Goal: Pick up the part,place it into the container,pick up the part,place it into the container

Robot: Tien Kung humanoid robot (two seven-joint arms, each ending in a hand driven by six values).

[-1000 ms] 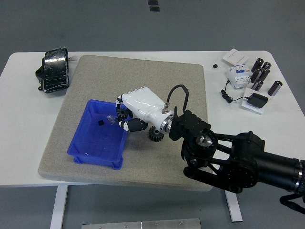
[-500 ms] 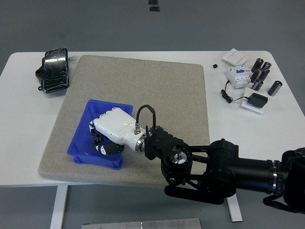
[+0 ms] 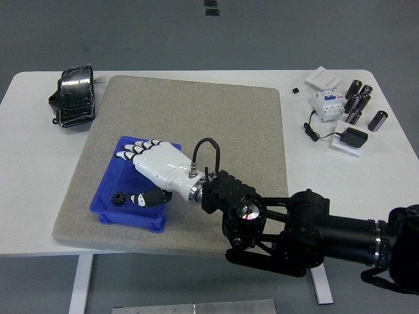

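With its fingers spread and empty over the blue container (image 3: 105, 208), the right hand (image 3: 155, 169) had only to lift straight up, clear of the gear (image 3: 118, 198) lying inside near the left wall.

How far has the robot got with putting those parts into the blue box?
One black gear already lies in the blue bin. The right hand hovers over the bin with fingers spread, holding nothing, so that drop looks finished. No other loose gear shows on the grey mat; a second gear may be hidden under the hand.

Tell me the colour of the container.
Blue container, seen in the head view.
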